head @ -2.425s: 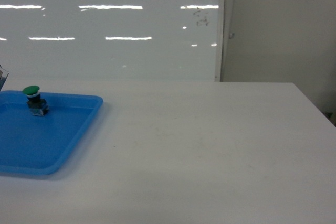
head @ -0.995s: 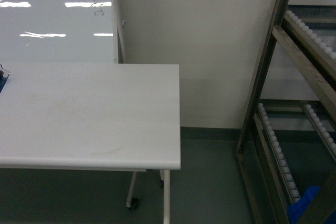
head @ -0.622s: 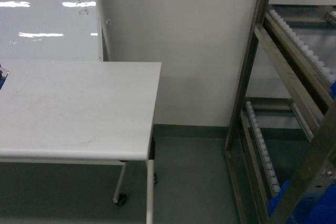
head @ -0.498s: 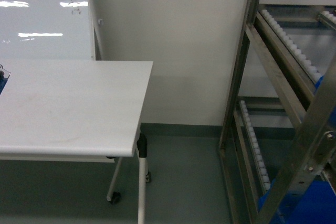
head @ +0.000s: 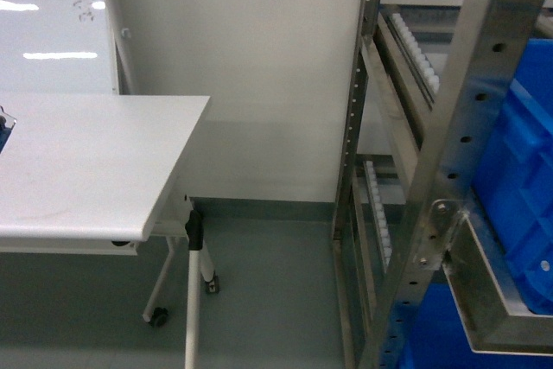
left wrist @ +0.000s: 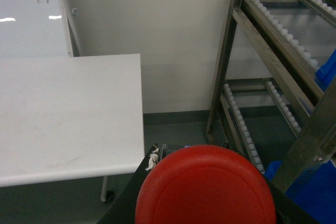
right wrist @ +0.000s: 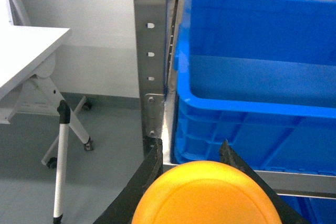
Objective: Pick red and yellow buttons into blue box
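The red button's round cap [left wrist: 205, 187] fills the bottom of the left wrist view, with my left gripper [left wrist: 194, 148] shut on it between black fingers. In the right wrist view the yellow button's cap [right wrist: 207, 195] sits the same way in my right gripper [right wrist: 191, 148], which is shut on it. The blue box [right wrist: 247, 109] stands on a rack shelf just beyond and above the right gripper, its inside bare where visible. Its ribbed wall [head: 518, 170] shows at the right of the head view. Neither gripper appears in the head view.
A steel rack upright [head: 449, 153] with roller rails stands in front of the blue box. Another blue crate [head: 449, 339] sits lower in the rack. The white table [head: 78, 179] on castered legs is to the left, with green floor between it and the rack.
The head view has swung right, away from the table with the blue tray and green button. The table now shows at the left and the rack with the blue box now shows close up.
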Motion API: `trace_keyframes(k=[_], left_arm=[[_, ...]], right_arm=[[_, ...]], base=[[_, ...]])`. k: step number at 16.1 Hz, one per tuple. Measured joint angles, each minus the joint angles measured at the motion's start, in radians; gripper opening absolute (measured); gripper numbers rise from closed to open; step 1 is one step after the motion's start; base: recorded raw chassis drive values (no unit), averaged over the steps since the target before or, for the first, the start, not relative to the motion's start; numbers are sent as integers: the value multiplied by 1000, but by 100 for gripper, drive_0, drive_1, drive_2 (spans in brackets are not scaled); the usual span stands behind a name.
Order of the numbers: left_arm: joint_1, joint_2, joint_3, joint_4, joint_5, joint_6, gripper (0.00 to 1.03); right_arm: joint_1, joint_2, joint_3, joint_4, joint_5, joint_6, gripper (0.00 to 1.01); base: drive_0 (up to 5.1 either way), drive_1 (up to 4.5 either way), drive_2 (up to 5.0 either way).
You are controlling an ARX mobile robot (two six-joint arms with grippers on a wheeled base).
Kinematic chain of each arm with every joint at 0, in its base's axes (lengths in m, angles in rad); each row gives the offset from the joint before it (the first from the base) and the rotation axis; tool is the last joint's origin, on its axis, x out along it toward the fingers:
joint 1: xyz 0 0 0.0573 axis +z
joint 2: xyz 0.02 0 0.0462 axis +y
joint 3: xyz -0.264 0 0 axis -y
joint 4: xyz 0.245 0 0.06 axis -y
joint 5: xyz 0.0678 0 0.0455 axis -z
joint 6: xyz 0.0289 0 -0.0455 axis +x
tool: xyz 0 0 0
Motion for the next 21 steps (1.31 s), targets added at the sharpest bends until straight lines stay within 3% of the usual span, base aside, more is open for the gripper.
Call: trace_keyframes(k=[21], left_arm=[[-1,1,0,3,1,0,29]], right_arm=[[0,1,0,2,0,0,28]], base=[[506,-237,-237]])
